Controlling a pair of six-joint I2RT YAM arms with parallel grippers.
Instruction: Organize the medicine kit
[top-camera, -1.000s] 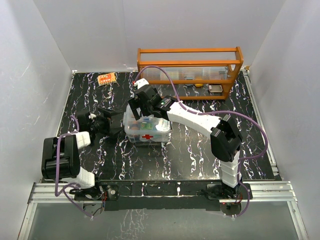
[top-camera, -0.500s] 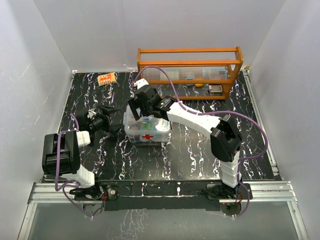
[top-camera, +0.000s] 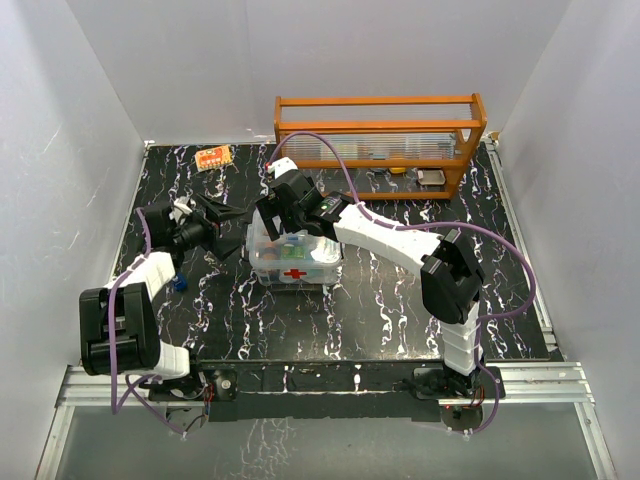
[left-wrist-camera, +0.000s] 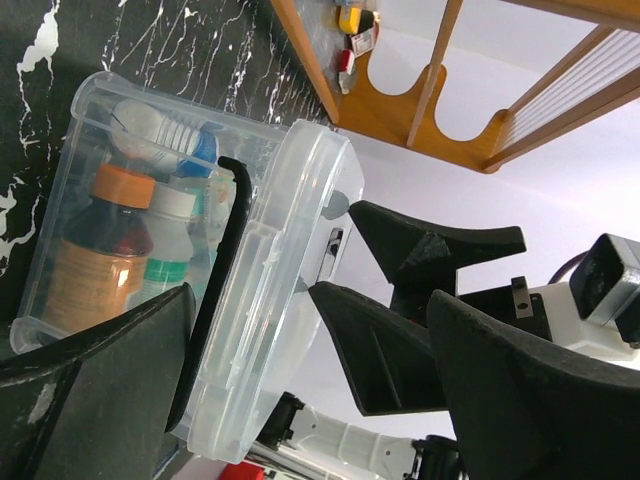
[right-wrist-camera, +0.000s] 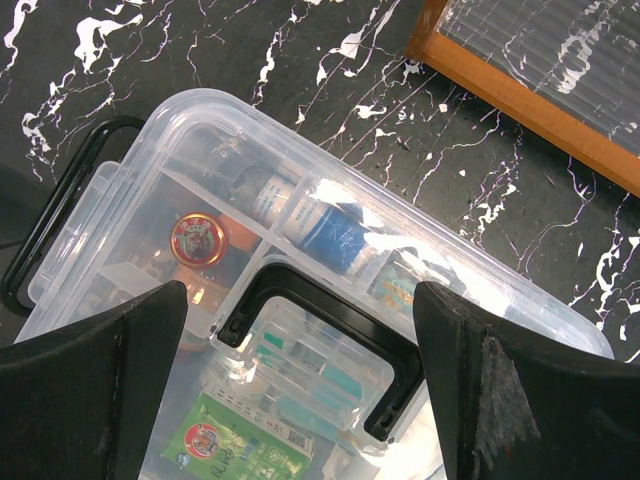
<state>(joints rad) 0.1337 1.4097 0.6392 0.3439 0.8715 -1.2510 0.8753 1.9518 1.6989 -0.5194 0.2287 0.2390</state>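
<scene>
While the left gripper (left-wrist-camera: 311, 295) is hovering at centre left of the overhead view, its fingers are standing wide apart and holding nothing, pointing toward the medicine kit (top-camera: 295, 262). Above it, in the upper left, a small orange packet (top-camera: 213, 157) is lying on the black marbled table (top-camera: 400, 290). The kit is sitting just left of centre, its red cross (top-camera: 294, 273) facing the lower edge of the frame. Its clear lid (right-wrist-camera: 330, 200) is resting on top, with a black handle (right-wrist-camera: 320, 340) in the middle. Bottles are showing through the clear walls, among them a brown bottle (left-wrist-camera: 95, 260) with an orange cap. The right gripper (right-wrist-camera: 300, 290) is hanging directly over the lid, fingers spread wide and gripping nothing. Toward the upper right, the orange wooden rack (top-camera: 380, 135) is standing well apart from the kit.
</scene>
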